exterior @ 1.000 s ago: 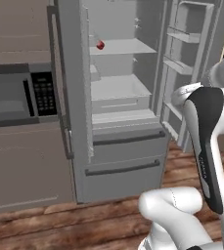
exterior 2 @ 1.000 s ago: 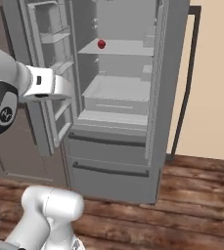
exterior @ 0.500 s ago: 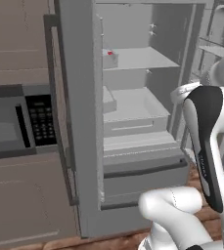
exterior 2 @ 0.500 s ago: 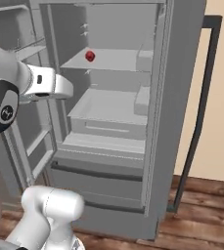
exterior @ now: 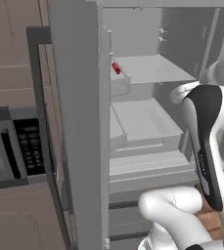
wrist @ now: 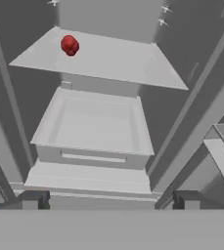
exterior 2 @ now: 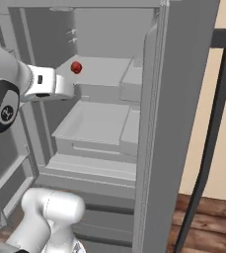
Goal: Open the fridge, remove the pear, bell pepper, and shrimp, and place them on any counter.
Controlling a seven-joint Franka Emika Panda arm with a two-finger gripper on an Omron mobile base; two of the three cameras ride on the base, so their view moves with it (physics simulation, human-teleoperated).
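- The fridge [exterior 2: 183, 99] is open; its walls are smooth matte grey steel, with flat pale shelves and a shallow rectangular drawer [wrist: 91, 127] inside.
- The bell pepper [wrist: 69, 45] is a small glossy red rounded thing — it lies on the upper shelf [wrist: 108, 61], near the back left corner in the hand view. In the right base view it shows just above the arm's wrist [exterior 2: 76, 67].
- A grey microwave [exterior: 11, 151] with a dark keypad stands left of the fridge door in the left base view, and a dark bar handle [exterior 2: 210, 143] runs down the right door.
- The white arm is still outside the opening, its hand pointing slantwise down at the shelves.
- The gripper [wrist: 108, 200] has its two dark tips wide apart, with nothing between them.
- Compared with a second ago, the whole fridge looks much larger and nearer in both base views — the base has driven closer.
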